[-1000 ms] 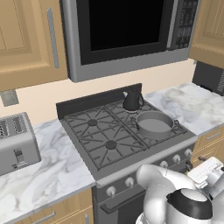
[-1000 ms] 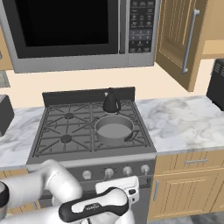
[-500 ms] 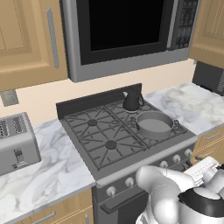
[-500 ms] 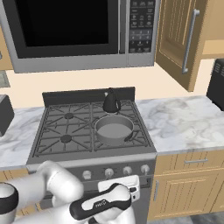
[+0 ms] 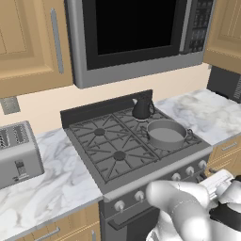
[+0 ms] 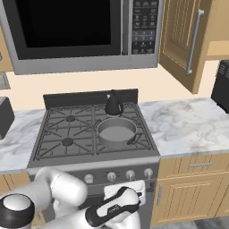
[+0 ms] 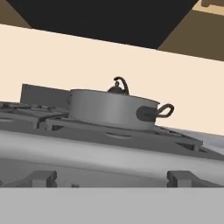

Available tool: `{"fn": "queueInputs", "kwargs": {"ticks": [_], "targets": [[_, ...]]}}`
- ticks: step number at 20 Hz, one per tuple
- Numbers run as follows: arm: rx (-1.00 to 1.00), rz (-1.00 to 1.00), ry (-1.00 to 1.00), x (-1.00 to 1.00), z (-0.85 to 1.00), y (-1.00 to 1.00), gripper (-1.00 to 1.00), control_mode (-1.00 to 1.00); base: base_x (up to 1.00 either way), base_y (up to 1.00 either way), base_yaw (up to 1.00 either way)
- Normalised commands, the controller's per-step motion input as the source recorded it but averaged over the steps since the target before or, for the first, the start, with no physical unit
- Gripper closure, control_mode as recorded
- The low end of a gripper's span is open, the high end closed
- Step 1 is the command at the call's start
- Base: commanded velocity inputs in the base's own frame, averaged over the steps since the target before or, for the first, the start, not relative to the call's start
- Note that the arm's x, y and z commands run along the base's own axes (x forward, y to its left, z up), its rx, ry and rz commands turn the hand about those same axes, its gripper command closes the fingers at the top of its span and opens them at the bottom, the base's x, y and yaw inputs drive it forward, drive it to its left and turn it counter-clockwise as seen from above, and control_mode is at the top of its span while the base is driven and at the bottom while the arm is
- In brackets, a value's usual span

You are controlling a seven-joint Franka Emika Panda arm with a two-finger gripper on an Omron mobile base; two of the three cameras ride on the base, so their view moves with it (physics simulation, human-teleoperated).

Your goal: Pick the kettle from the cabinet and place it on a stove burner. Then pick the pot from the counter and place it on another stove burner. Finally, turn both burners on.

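Since a second ago the arm has swung lower and further right along the front of the range, and its white wrist block now sits just under the row of knobs [image 6: 129, 174]; kettle and pot have not shifted, and the base has stayed put.

The kettle [image 5: 141, 107] stands upright on the back right burner, touching the grate, its arched handle rising straight up; its short spout seems to point toward the range's left side in the left base view, though this is small and hard to read. The pot [image 5: 165, 134] sits level on the front right burner, just in front of the kettle, its open mouth up. Its two black side handles lie on a line running roughly left-back to right-front; one shows at its right edge [image 7: 157, 112] from the hand camera, the other is hidden behind the body. From that low angle only the kettle's handle and lid top [image 7: 119, 85] peek over the pot's rim.

The hand [image 6: 126, 191] hangs in front of the range below the desk [image 6: 188, 123] level, aimed at the range's front edge. Its fingers are hidden behind the wrist in both base views and show as small dark stubs at the bottom left and right of the hand camera's picture; the jaws stand fully apart and carry nothing. Both left burners [image 5: 99, 132] are bare. The cabinet [image 6: 184, 38] door is ajar.
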Motion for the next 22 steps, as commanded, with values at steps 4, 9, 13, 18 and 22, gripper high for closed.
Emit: {"fn": "queueInputs", "kwargs": {"ticks": [4, 9, 13, 18, 22], "targets": [[0.00, 0.00, 0.00, 0.12, -0.12, -0.03, -1.00, -1.00, 0.00, 0.00, 0.00], [0.00, 0.00, 0.00, 0.10, -0.08, 0.00, -1.00, -1.00, 0.00, 0.00, 0.00], [0.00, 0.00, 0.00, 0.10, -0.06, 0.00, -1.00, -1.00, 0.00, 0.00, 0.00], [0.00, 0.00, 0.00, 0.11, -0.06, 0.00, -1.00, -1.00, 0.00, 0.00, 0.00], [0.00, 0.00, 0.00, 0.08, -0.09, 0.01, -1.00, -1.00, 0.00, 0.00, 0.00]]}}
